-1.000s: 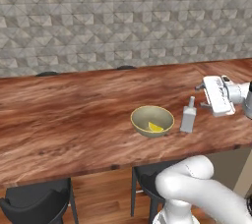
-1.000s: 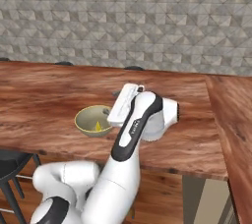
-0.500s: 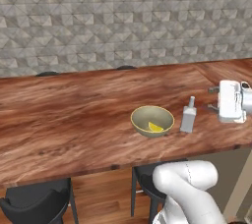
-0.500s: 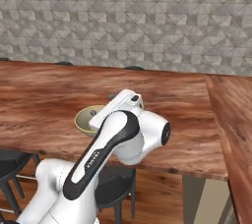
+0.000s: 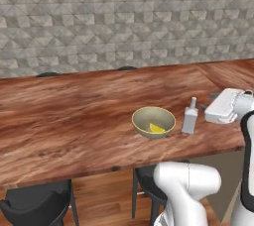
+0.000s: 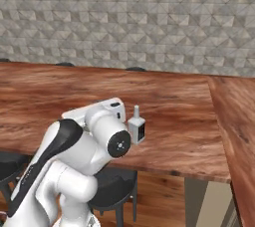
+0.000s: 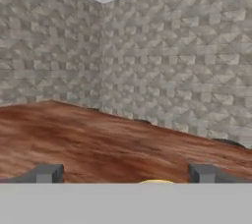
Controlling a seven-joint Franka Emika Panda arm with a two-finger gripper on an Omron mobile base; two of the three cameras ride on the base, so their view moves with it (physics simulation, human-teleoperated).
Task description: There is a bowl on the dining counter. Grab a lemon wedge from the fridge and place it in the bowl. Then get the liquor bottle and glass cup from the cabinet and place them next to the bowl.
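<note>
On the wooden dining counter stands an olive bowl with a yellow lemon wedge inside it. Just to the bowl's right, the small clear liquor bottle stands upright, also seen in the right base view. Right of the bottle hovers my gripper, apart from it and high above the counter. The hand view has its dark fingertips far apart, so the gripper is open and empty. The bowl's rim peeks up between them. My arm hides the bowl in the right base view.
A stone-tiled wall runs behind the counter. Black chairs stand under its near edge, and dark chair backs show at its far side. The counter turns a corner on the right.
My hand has turned and shifted a little beside the bottle, and the arm has folded lower in front of the right base camera. Bowl, lemon wedge and bottle stayed put.
</note>
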